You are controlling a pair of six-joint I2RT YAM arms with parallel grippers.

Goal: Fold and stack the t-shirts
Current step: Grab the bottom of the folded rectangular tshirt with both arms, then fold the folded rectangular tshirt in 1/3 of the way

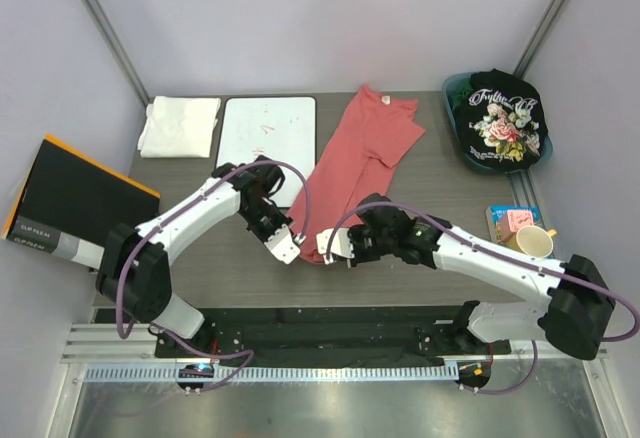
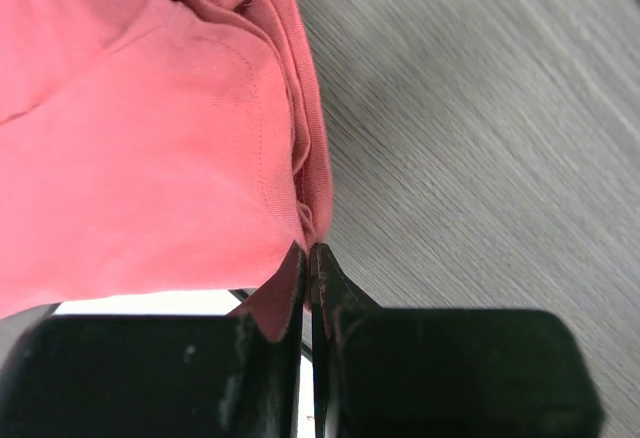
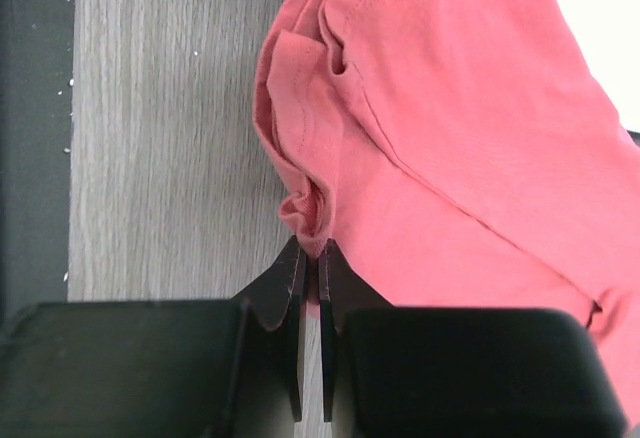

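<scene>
The salmon-red t-shirt [image 1: 365,153] lies bunched lengthwise across the middle of the table, its near end between my two arms. My left gripper [image 1: 287,247] is shut on the shirt's near corner, and the hem [image 2: 300,208] is pinched at the fingertips [image 2: 308,251]. My right gripper [image 1: 332,245] is shut on a gathered fold of the same shirt [image 3: 470,138], with cloth between the tips [image 3: 320,254]. A white folded t-shirt [image 1: 180,126] rests at the back left. The black floral t-shirt [image 1: 503,118] sits in a teal basket [image 1: 452,88] at the back right.
A white whiteboard [image 1: 267,138] with red marks lies between the white shirt and the salmon one. A cup [image 1: 534,242] and a small box [image 1: 510,219] stand at the right edge. A black folder [image 1: 75,198] hangs off the table's left side.
</scene>
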